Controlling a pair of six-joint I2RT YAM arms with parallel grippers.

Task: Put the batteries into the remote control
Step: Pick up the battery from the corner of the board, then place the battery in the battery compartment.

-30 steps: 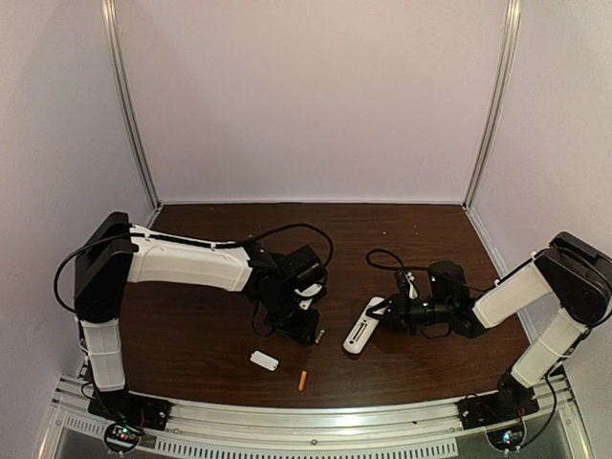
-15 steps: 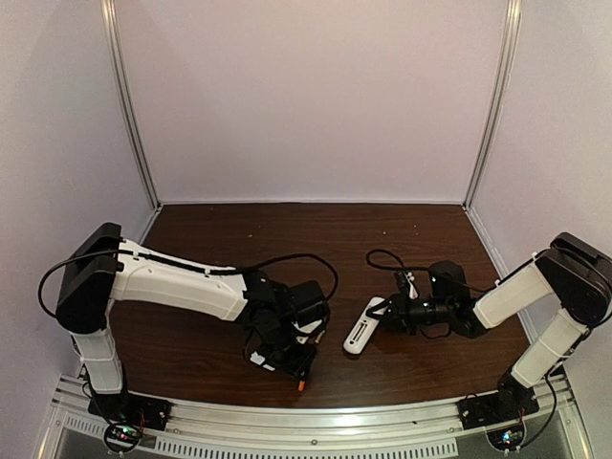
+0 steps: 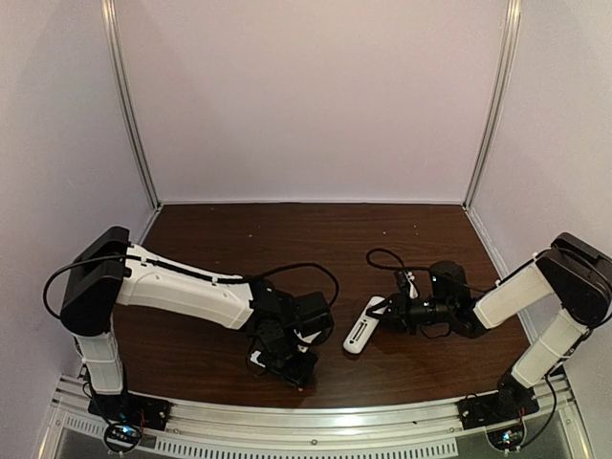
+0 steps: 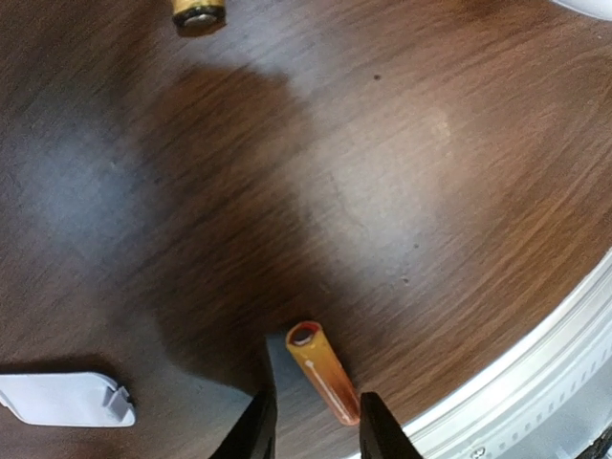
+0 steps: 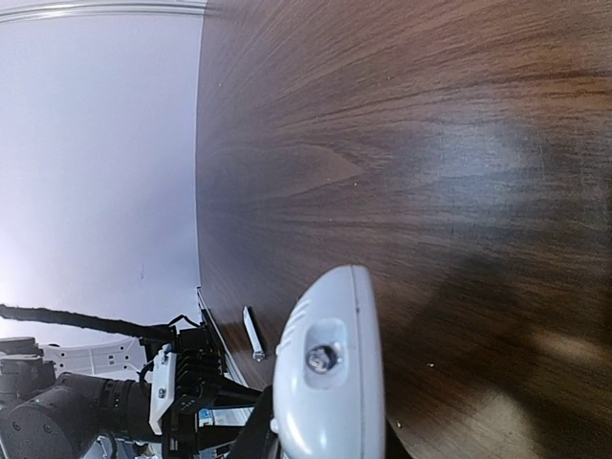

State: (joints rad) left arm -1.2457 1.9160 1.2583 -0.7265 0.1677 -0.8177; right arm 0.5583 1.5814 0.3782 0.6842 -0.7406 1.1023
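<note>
While right tool (image 3: 381, 316) clamps remote control (image 5: 330, 373), left tool (image 4: 316, 426) straddles orange battery (image 4: 323, 375), jaws part-open.

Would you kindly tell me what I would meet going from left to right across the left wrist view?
white cover piece → golden-brass battery → orange battery → metal rail

Shows dark wood grain on the table (image 4: 430, 143), smooth with a soft sheen, beside a ribbed matt metal rail (image 4: 535, 382). Reads as smooth white plastic on the remote control (image 5: 330, 382) and cover piece (image 4: 62, 399), glossy wrap on the orange battery (image 4: 325, 375), metallic shine on the golden-brass battery (image 4: 198, 13).
</note>
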